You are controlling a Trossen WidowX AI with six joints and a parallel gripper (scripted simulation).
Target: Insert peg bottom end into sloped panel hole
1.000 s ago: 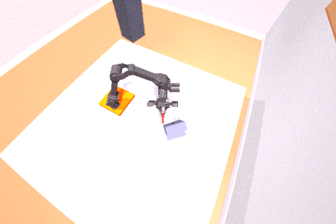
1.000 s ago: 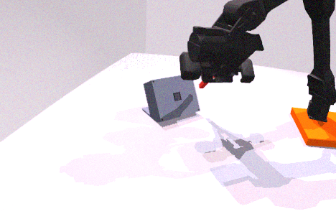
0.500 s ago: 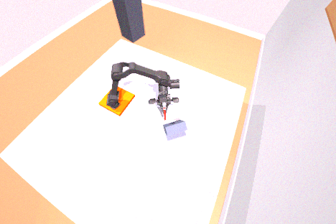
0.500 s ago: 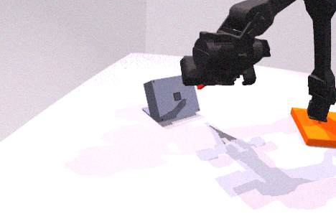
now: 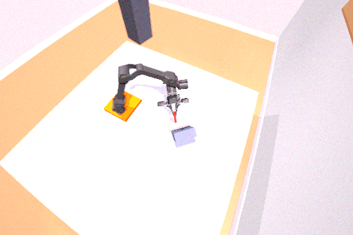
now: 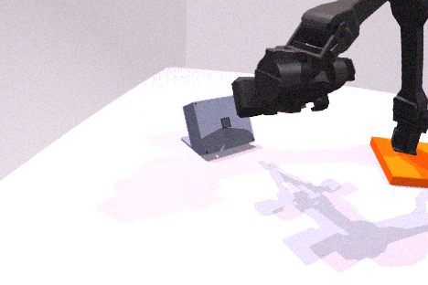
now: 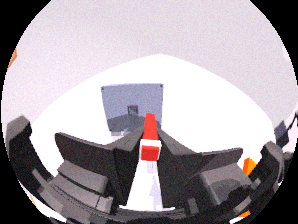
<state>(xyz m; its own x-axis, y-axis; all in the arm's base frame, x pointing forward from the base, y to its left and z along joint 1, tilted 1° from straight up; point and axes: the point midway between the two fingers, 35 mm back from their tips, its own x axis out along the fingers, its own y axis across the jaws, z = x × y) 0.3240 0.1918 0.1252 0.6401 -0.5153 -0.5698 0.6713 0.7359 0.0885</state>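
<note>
My gripper (image 5: 174, 110) (image 7: 150, 137) is shut on the red square-ended peg (image 5: 175, 117) (image 7: 150, 124). The peg points forward and down, away from the hand, and is held above the table. The blue-grey sloped panel (image 5: 185, 138) (image 6: 211, 117) (image 7: 119, 97) stands ahead of the gripper. Its dark square hole (image 6: 226, 122) (image 7: 132, 109) is in the face towards the arm. In the wrist view the peg's far end shows a little right of and below the hole, apart from it. In the exterior view the hand hides the peg and fingertips; in the top view the hole is hidden.
The arm stands on an orange base plate (image 5: 133, 102) (image 6: 381, 160) behind the gripper. The panel has a thin foot on the white table (image 5: 113, 158). The arm's shadow lies across the panel's lower face. A tall dark pillar (image 5: 136, 15) is far behind the arm.
</note>
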